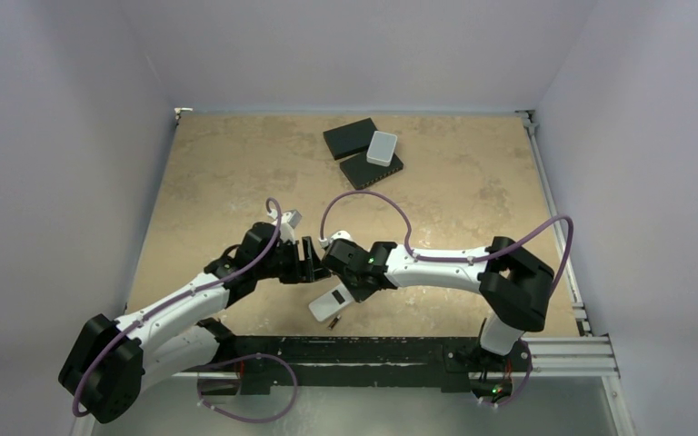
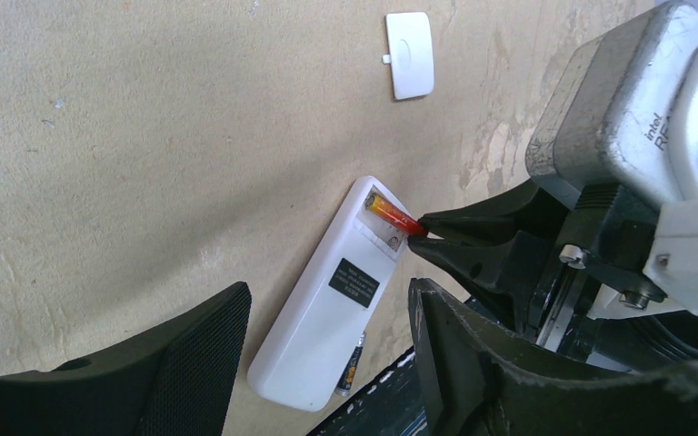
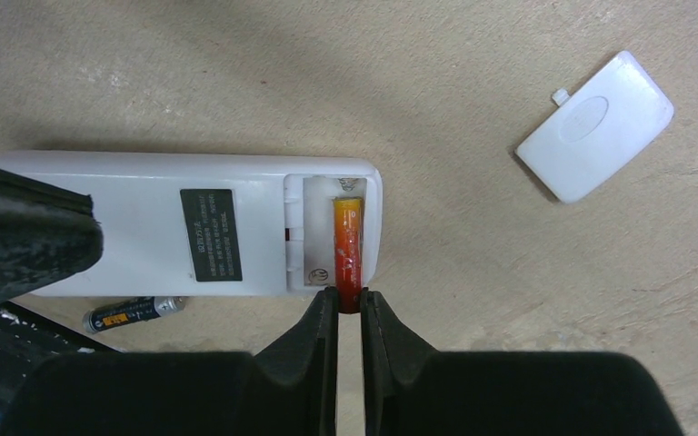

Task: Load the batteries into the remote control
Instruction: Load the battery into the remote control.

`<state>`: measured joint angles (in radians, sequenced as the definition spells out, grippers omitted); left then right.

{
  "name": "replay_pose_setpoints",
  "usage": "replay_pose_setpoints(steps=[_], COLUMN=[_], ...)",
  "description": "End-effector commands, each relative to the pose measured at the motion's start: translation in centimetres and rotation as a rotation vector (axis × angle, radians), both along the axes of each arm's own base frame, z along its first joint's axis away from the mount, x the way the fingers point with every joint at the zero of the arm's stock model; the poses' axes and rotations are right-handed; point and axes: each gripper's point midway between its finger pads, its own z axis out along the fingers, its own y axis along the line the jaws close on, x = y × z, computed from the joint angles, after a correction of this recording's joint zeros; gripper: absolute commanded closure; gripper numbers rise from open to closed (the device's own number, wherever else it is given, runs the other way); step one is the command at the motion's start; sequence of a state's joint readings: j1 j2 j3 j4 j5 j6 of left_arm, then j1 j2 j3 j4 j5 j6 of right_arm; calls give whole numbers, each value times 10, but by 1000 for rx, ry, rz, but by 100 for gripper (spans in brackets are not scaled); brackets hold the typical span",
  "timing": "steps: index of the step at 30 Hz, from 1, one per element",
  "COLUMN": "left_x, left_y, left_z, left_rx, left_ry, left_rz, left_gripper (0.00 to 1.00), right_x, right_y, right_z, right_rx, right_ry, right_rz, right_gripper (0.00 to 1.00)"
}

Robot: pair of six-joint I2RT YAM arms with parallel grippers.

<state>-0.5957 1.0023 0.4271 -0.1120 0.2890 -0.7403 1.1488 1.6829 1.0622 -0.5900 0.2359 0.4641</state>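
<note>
**Pinch on red-orange battery [image 3: 347,238] at open bay of remote control [image 3: 145,195]**

Top view. White remote control [image 1: 331,304] at 6 o'clock of table [image 1: 218,182], close to the near edge, long axis slanted toward 1 o'clock. Small dark battery [image 1: 334,322] on the tabletop just beside its 6 o'clock end. Tips of left gripper [image 1: 307,261] and right gripper [image 1: 344,275] nose to nose over the remote control's far end, jaws too small here to judge. Far back at 12 o'clock, two black flat boxes [image 1: 350,138] with pale grey box [image 1: 382,147] resting across them.

Left wrist view. Remote control [image 2: 314,336] back side up, running from 7 to 1 o'clock, dark label mid-body, bay uncovered at the 1 o'clock end. Red-orange battery [image 2: 389,213] partly in that bay, its 4 o'clock end caught between the black tips of the right gripper [image 2: 420,236]. Dark battery [image 2: 353,363] along the remote control's 5 o'clock edge. White battery cover [image 2: 411,54] at 12 o'clock, well apart. Left gripper's fingers [image 2: 195,359] spread wide at the frame's bottom, clasping nothing; contact with the remote control not clear.

Right wrist view. Remote control flat across the frame, bay at its 3 o'clock end. Red-orange battery lying in the bay, 6 o'clock end poking past the edge and pinched between the right gripper [image 3: 349,302] tips, nearly pressed together. Dark battery [image 3: 132,313] at 7 o'clock, just beside the remote control's lower edge. Battery cover [image 3: 595,127] at 2 o'clock, apart. One left gripper finger [image 3: 18,245] at 9 o'clock, over the remote control's other end.
</note>
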Motion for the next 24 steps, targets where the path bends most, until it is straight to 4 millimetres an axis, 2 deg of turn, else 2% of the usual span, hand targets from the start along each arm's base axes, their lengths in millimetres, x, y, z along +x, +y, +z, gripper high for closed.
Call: replay_pose_setpoints(steps=[1, 10, 24], left_x=[3, 13, 15], left_y=[-4, -15, -26], left_z=[3, 1, -13], left_rx=[-20, -58, -95], left_ry=[-30, -31, 5], left_rz=[-17, -18, -33], left_gripper=[36, 36, 37], right_x=[7, 11, 15], right_y=[9, 9, 7], right_z=[13, 16, 12], right_rx=[40, 42, 35], right_ry=[-20, -40, -54], right_rz=[-28, -53, -99], right_gripper=[90, 91, 89])
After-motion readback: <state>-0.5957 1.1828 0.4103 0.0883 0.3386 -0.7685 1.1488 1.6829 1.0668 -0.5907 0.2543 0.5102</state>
